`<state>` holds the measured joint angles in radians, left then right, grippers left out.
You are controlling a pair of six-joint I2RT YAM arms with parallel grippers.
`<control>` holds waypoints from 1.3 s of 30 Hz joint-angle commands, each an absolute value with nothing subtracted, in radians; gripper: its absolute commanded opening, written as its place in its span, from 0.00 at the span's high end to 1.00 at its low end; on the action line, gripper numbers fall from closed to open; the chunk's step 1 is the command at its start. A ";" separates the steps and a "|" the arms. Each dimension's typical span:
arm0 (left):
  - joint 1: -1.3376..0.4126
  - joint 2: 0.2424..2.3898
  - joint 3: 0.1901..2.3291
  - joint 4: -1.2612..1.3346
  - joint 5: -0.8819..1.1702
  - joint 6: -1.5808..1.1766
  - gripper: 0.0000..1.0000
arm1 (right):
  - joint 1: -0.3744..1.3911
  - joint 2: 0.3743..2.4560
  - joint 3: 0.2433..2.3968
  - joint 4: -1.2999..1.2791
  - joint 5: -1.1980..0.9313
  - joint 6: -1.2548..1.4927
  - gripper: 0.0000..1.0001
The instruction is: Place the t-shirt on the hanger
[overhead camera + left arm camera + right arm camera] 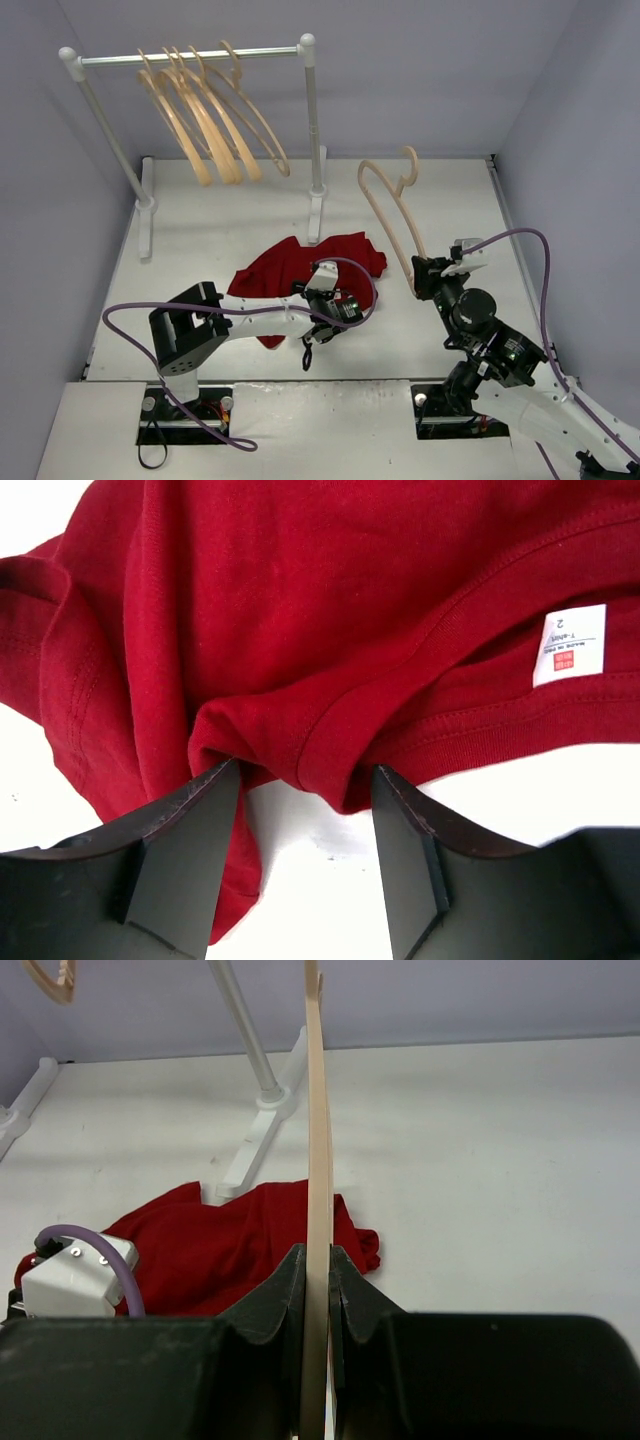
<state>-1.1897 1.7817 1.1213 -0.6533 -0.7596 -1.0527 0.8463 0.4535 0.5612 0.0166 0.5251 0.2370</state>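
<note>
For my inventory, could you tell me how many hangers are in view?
5: four hangers bunched on the rail, back left; one hanger clamped in the right gripper. Overlap could hide another.

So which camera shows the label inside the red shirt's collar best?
The left wrist view: the white label sits close and sharp inside the t-shirt collar. The top view shows only the crumpled shirt, with the label too small to find. The right wrist view shows the shirt from afar, no label.
</note>
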 commanded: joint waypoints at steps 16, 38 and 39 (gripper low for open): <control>-1.144 1.774 1.073 -0.657 -0.824 -1.164 0.77 | 0.853 0.426 0.556 0.091 0.534 0.265 1.00; -0.672 1.348 1.293 -0.822 -0.441 -0.417 1.00 | 0.854 0.460 0.601 0.081 -0.132 0.174 1.00; -0.643 1.351 1.319 -0.842 -0.429 -0.393 1.00 | 0.854 0.452 0.604 0.080 -0.153 0.172 1.00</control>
<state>-0.7009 1.3757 1.2116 -0.7444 -0.5058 -0.5587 0.8463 0.4543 0.5480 -0.0084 0.0061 0.1938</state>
